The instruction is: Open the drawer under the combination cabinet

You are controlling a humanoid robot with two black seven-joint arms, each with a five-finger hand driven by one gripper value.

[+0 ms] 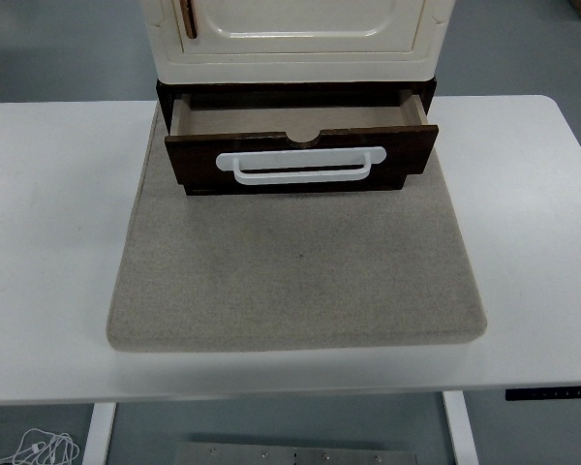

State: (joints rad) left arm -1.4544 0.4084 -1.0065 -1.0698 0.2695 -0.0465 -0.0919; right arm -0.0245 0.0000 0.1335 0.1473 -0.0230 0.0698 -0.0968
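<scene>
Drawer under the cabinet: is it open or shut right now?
Open. The drawer is pulled out from under the cabinet, its front forward over the mat, bare inside showing behind it.

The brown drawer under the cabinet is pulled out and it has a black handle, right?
Not quite. The drawer under the cabinet is pulled out, but its handle is white, not black. The head view shows it.

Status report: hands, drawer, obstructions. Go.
Both hands out of view. Drawer pulled partly out under the cream cabinet, white handle free. Nothing on the mat in front.
</scene>
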